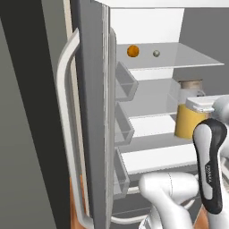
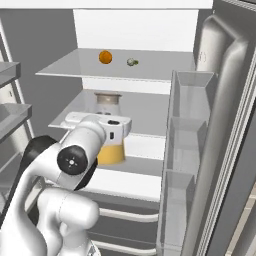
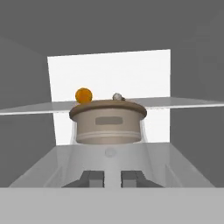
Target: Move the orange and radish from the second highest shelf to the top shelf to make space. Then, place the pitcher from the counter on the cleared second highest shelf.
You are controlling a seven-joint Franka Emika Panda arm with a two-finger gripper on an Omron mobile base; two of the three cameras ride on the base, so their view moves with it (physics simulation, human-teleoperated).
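The orange (image 1: 133, 51) (image 2: 105, 57) (image 3: 83, 95) and the small pale radish (image 1: 156, 53) (image 2: 132, 62) (image 3: 117, 96) lie apart on the glass top shelf (image 1: 188, 58) (image 2: 75, 67) (image 3: 188, 103). My gripper (image 3: 113, 177) is shut on the pitcher (image 1: 187, 120) (image 2: 111, 152), whose amber body hangs under its beige-brown lid at my hand. It is at the front of the second highest shelf (image 1: 147, 100) (image 2: 150, 112). I cannot tell whether it rests on that shelf. The counter is out of view.
The pitcher's beige top with its brown rim is straight ahead of my hand. The open fridge doors carry bins (image 1: 123, 85) (image 2: 187, 150) on both sides. Lower shelves (image 1: 152, 159) lie below.
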